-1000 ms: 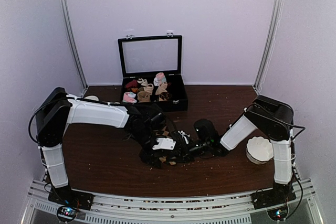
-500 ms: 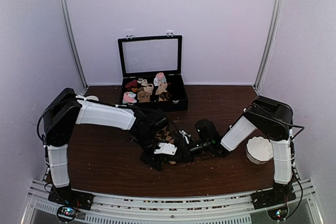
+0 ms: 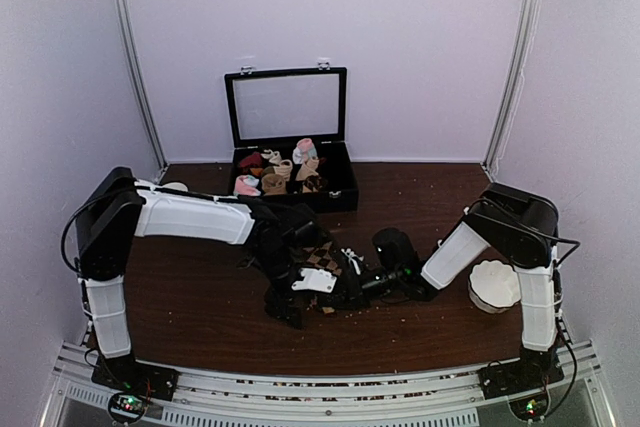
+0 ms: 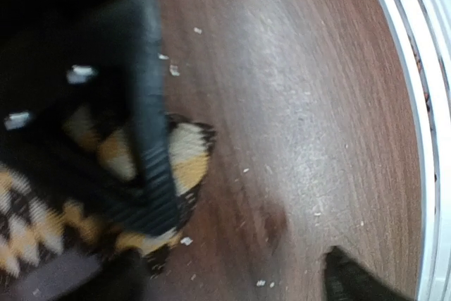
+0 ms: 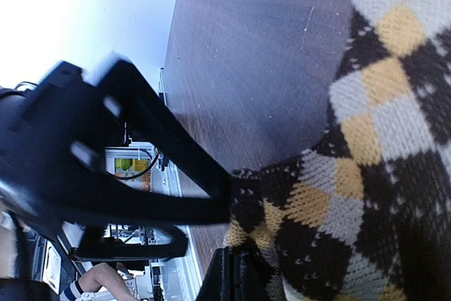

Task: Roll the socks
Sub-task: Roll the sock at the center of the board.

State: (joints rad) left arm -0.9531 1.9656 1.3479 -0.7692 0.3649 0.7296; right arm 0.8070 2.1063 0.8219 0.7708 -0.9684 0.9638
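Observation:
The socks [image 3: 322, 259] lie bunched in the middle of the table: dark brown knit with tan and pale diamonds [image 5: 366, 139]. My right gripper [image 5: 243, 280] is low at their right side, shut on a fold of the fabric. My left gripper [image 4: 239, 283] is at the near left edge of the socks [image 4: 184, 163]. It is open, its two fingertips wide apart with bare wood between them. A dark ribbed finger of my right gripper crosses the sock in the left wrist view. In the top view the left gripper [image 3: 285, 305] covers part of the bundle.
An open black box [image 3: 340, 192] holding several small sock rolls stands at the back, lid up. A white bowl [image 3: 495, 285] sits at the right by the right arm. Crumbs dot the brown table [image 3: 200, 297]. The table's white front rail [image 4: 423, 139] runs close by.
The left arm has shifted, and its gripper now sits a little nearer the front edge beside the socks. The right arm has stayed put, still holding the fabric.

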